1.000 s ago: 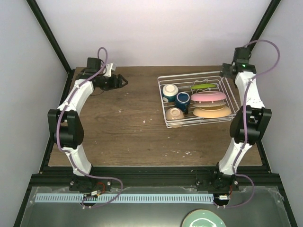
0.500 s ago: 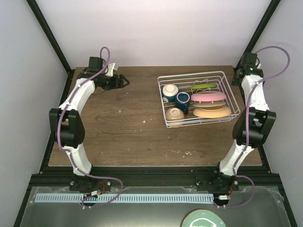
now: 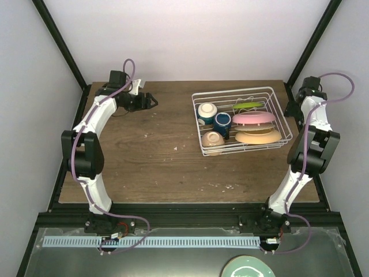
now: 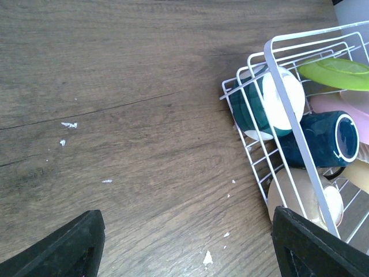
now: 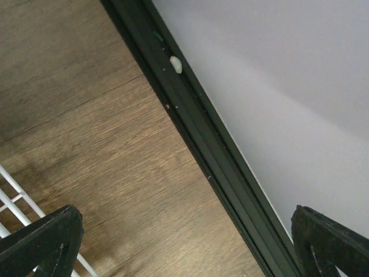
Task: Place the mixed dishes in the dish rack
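Observation:
The white wire dish rack (image 3: 282,118) stands at the back right of the table. In it are a small dark teal and white bowl, a small cream bowl (image 3: 207,109) (image 3: 212,139), a dark blue mug (image 3: 222,120), a lime green plate (image 3: 248,105), a pink plate (image 3: 253,118) and a peach-tan plate (image 3: 258,137). A yellowish plate edge shows between the pink and tan ones. My left gripper (image 3: 151,102) is open and empty over bare wood, well left of the rack. My right gripper (image 3: 291,107) is open and empty by the rack's right side. The left wrist view shows the rack (image 4: 275,69), the mug (image 4: 323,138) and my left gripper (image 4: 190,254).
The right wrist view shows my right gripper (image 5: 184,248) over bare wood, a rack wire (image 5: 11,202) and the black table-edge rail (image 5: 196,133) beside the wall. A pale teal plate (image 3: 248,266) lies below the table's near edge. White crumbs (image 4: 69,124) dot the wood.
My right arm has swung right and toward the front, away from the rack's far corner toward the right wall. My left gripper has barely moved. The dishes have not moved.

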You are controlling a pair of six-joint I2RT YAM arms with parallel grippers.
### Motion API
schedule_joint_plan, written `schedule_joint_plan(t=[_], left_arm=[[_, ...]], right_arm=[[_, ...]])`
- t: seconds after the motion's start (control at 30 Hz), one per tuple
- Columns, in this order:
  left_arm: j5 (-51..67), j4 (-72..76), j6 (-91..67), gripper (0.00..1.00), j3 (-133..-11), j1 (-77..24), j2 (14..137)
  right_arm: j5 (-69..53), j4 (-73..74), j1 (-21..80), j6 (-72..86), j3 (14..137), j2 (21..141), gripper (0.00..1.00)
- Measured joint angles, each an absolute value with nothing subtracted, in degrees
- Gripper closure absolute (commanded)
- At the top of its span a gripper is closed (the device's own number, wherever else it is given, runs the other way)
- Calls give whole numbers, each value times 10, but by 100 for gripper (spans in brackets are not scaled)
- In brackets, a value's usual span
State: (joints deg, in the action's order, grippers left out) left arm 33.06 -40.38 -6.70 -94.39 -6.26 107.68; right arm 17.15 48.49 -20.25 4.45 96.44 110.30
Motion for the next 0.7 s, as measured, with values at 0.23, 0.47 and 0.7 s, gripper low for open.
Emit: schedule_joint_plan(t=[0.23, 0.47, 0.7], left_arm=[[330, -408, -65, 18, -944, -63, 1080], [330, -410, -66, 18, -944, -63, 1080], [330, -411, -66, 18, -944, -63, 1080]], right_arm=[[125, 479, -209, 23, 965, 1130, 0], [90, 476, -216, 11, 967, 1136, 0], [44, 464, -222, 9, 967, 1138, 0]])
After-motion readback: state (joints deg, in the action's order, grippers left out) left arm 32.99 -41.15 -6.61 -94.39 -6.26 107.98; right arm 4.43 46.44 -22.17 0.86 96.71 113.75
